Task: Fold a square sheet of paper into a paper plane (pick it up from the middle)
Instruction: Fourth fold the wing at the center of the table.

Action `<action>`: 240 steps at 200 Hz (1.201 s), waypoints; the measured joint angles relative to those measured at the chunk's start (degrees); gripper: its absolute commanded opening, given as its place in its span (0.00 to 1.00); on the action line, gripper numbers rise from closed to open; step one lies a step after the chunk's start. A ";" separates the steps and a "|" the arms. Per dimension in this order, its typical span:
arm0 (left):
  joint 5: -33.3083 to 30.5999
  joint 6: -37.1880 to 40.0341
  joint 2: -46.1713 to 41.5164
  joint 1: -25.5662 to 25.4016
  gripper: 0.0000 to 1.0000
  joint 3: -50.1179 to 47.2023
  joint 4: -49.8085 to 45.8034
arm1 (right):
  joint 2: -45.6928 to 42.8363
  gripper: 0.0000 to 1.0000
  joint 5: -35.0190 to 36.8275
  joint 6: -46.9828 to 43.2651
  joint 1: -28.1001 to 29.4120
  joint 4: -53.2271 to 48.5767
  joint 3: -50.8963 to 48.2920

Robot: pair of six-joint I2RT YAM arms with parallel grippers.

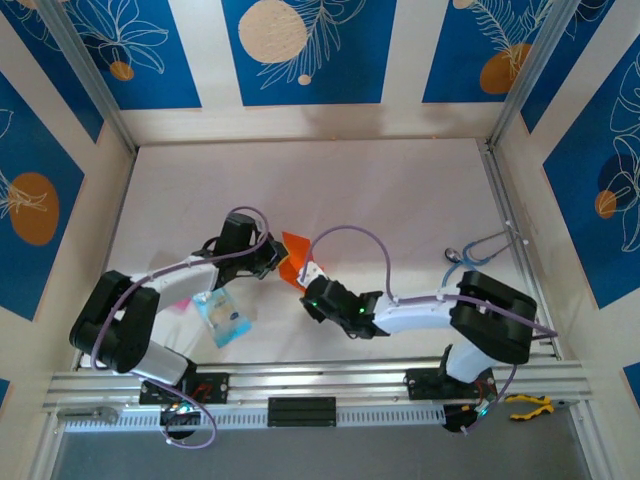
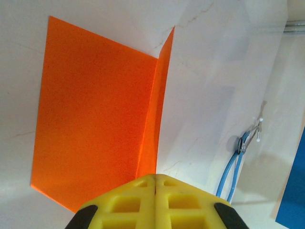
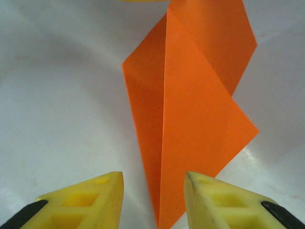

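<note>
Here, the square sheet of paper (image 1: 293,248) lies near the middle of the white table (image 1: 380,190), between the two claws. The left gripper (image 2: 155,175) has its fingers pressed together on the end of the sheet's crease, pinching it. The right gripper (image 3: 153,174) stands spread, and a pointed corner of the sheet reaches into the gap.

We see thin, matte, bright orange paper, unmarked, with one sharp straight fold and a flap raised off the table. The fingers (image 3: 86,200) are moulded yellow with square hollows.

A blue and clear plastic packet (image 1: 222,318) sits beside the left arm, apart from the sheet. Blue tubing (image 1: 480,250) lies by the right wall. From above, both wrists cover the sheet's edges.
</note>
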 measured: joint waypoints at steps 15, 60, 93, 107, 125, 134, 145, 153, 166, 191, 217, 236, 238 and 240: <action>-0.42 -0.44 0.00 -0.13 0.00 -0.04 -0.24 | 1.68 0.38 1.22 -2.25 0.02 1.14 0.74; -0.81 -1.01 0.00 -0.31 0.00 -0.04 -0.33 | 6.38 0.33 3.96 -4.63 -0.02 1.81 3.61; -0.81 -1.01 0.00 -0.31 0.00 -0.04 -0.52 | 7.93 0.28 4.98 -4.81 -0.22 1.84 3.98; -0.83 -1.01 0.00 -0.33 0.00 -0.04 -0.81 | 8.02 0.28 5.14 -4.79 -0.44 1.81 3.98; -0.83 -1.01 0.00 -0.33 0.00 -0.04 -1.14 | 8.07 0.25 5.14 -4.72 -0.70 1.73 3.98; -0.83 -1.01 0.00 -0.33 0.00 -0.04 -1.25 | 8.09 0.23 5.14 -4.57 -0.79 1.70 3.98; -0.83 -1.01 0.00 -0.33 0.00 -0.04 -1.29 | 8.11 0.20 5.11 -4.28 -0.81 1.70 3.98; -0.83 -1.01 0.00 -0.33 0.00 -0.04 -1.31 | 8.09 0.19 5.11 -4.11 -0.85 1.70 3.98; -0.83 -1.01 -0.02 -0.33 0.00 -0.04 -1.33 | 8.11 0.16 5.09 -3.91 -0.90 1.70 3.98; -0.83 -0.98 -0.17 -0.33 0.04 -0.04 -1.55 | 8.09 0.11 4.98 -3.67 -1.20 1.73 3.98; -0.83 -0.37 -0.20 -0.31 0.23 -0.04 -1.95 | 8.11 0.08 4.48 -3.72 -1.55 1.88 3.98; -0.83 0.74 -0.20 -0.26 0.36 0.00 -2.93 | 8.11 0.07 3.93 -3.74 -1.66 2.21 3.93; -0.85 0.42 -0.20 -0.26 0.36 0.02 -3.04 | 8.09 0.07 3.80 -3.74 -1.70 2.29 3.91; -0.83 0.59 -0.20 -0.26 0.37 0.07 -3.26 | 8.09 0.07 3.74 -3.74 -1.75 2.34 3.91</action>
